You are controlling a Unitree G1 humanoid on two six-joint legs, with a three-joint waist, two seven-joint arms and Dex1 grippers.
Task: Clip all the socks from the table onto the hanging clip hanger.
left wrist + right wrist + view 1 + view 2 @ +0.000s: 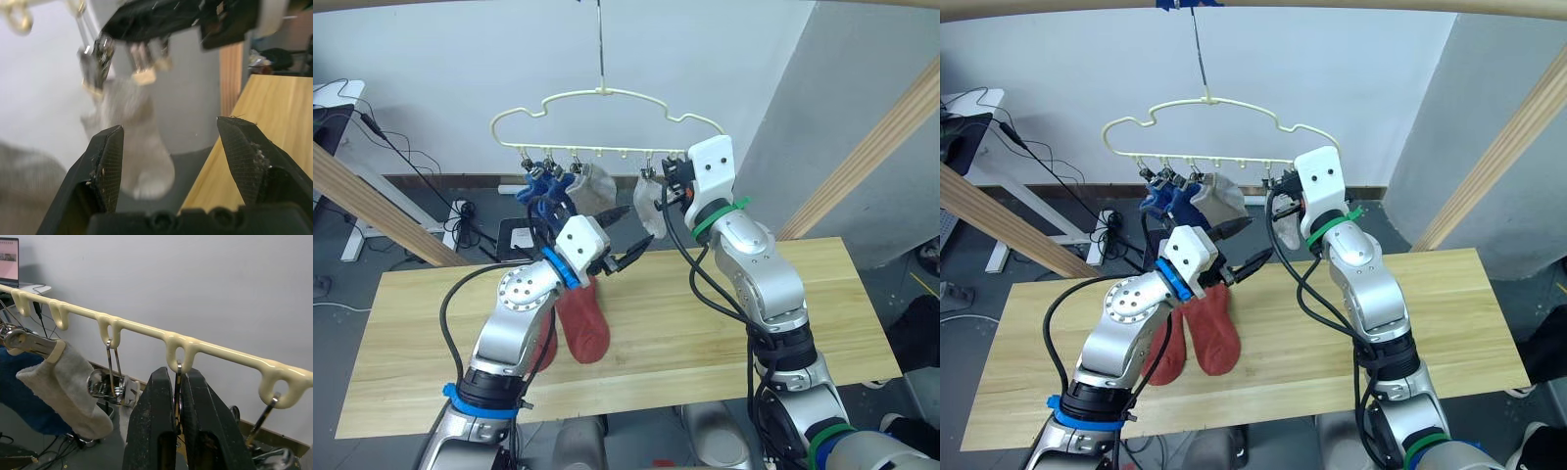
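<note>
Left gripper (625,238) jaws hanging open, empty; right gripper (177,423) pinching a clip (178,401) on the clip hanger (607,95). Two red socks (1205,333) lying mid-table (803,294).

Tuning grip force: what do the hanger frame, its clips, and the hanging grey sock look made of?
Clip hanger: probably coated wire or moulded plastic, going by its smooth, glossy cream surface and rounded loops. Clips: bare metal, shiny and silver, some with cream tips. Grey sock: soft knit with a fuzzy matte surface, sagging limp from its clip.
</note>
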